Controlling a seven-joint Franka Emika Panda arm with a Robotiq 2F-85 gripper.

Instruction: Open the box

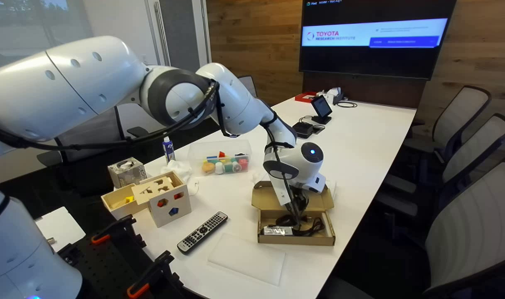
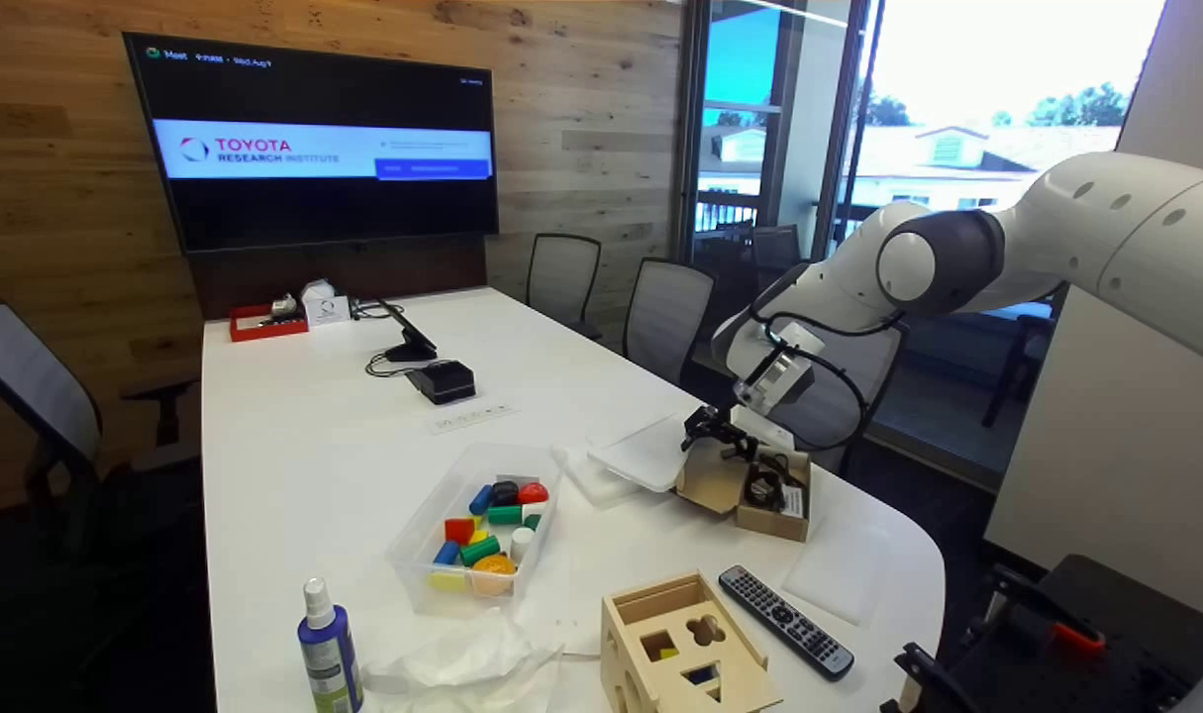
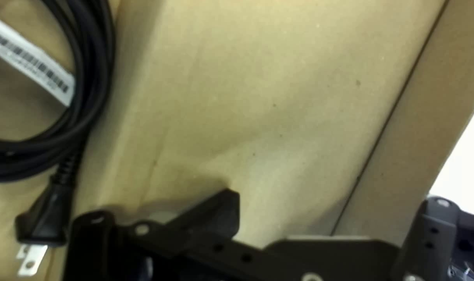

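The tan cardboard box (image 1: 296,239) stands on the table with its lid flap (image 1: 262,199) swung back, so the inside shows. The box (image 2: 771,523) and its lid (image 2: 710,485) also show in an exterior view. Black cables (image 1: 314,226) and a white-labelled piece (image 1: 277,231) lie inside. My gripper (image 2: 718,448) is open and stands over the lid, near the hinge side. In the wrist view the lid's inner face (image 3: 279,97) fills the middle, with the left black finger close to it or touching it; I cannot tell which. Nothing shows between the fingers (image 3: 330,218).
A black remote control (image 1: 202,232) and a translucent sheet (image 1: 248,259) lie beside the box. A wooden shape toy (image 1: 169,203) and a clear container of coloured pieces (image 2: 482,525) stand nearby. A translucent lid (image 2: 646,456) lies behind the box. The table edge runs close by.
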